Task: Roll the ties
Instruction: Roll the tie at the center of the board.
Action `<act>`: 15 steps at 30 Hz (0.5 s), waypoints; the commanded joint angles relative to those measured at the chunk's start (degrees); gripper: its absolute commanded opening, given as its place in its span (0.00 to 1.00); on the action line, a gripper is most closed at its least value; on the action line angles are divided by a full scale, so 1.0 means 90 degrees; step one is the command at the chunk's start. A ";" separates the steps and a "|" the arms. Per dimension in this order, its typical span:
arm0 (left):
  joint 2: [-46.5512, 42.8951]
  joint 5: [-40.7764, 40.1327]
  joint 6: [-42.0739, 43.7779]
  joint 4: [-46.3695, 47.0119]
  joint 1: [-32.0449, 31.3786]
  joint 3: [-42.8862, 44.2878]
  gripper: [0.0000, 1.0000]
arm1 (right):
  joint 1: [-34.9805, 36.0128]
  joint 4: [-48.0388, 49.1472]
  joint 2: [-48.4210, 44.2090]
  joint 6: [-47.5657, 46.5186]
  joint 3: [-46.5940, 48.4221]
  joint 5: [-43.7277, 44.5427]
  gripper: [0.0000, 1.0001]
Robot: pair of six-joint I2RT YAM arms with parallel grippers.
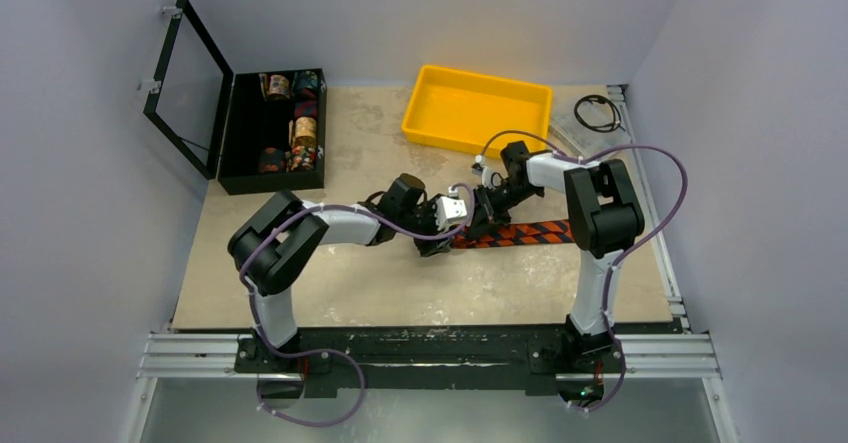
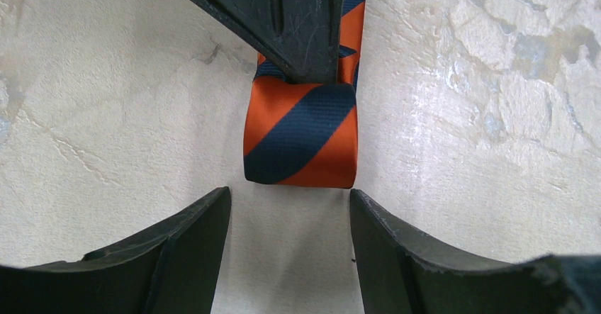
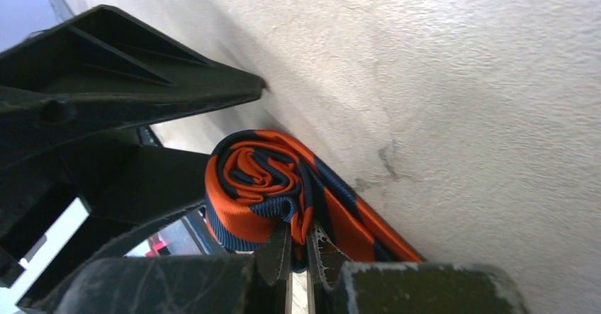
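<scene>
- The counter (image 1: 400, 283) is a mottled, pitted beige slab between plain grey walls, with a yellow tray (image 1: 470, 108) at its far edge and an open black case (image 1: 245, 138) at the far left corner.
- The tie (image 1: 535, 232) is finely woven, with orange and navy diagonals. It lies flat from the centre toward the right edge, its end coiled.
- The right gripper (image 3: 301, 247) is pinched tight on that coil. The left gripper (image 2: 289, 199) gapes wide just before it, holding nothing.

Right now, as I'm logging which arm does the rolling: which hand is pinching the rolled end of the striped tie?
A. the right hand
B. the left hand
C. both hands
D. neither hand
A: the right hand is closed on the rolled end of the tie, while the left hand is open, its fingers spread just short of the roll.
</scene>
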 commanded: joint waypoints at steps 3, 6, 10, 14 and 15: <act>-0.0071 0.0560 -0.0823 0.1701 0.0000 -0.0521 0.62 | 0.0192 0.0030 0.0444 -0.0455 0.0101 0.2334 0.00; 0.0143 0.0645 -0.1337 0.2550 0.0001 -0.0744 0.63 | 0.0314 0.0046 0.0446 -0.0468 0.0065 0.2772 0.00; 0.0710 0.0734 -0.1948 0.3811 -0.0058 -0.0916 0.73 | 0.0380 0.0044 0.0501 -0.0376 0.0005 0.3042 0.00; 0.1092 0.0588 -0.2117 0.4462 -0.0235 -0.0865 0.69 | 0.0566 0.0046 0.0604 -0.0300 0.0031 0.3221 0.00; 0.1174 0.0563 -0.2160 0.4605 -0.0262 -0.0851 0.65 | 0.0591 0.0051 0.0626 -0.0270 0.0040 0.3235 0.00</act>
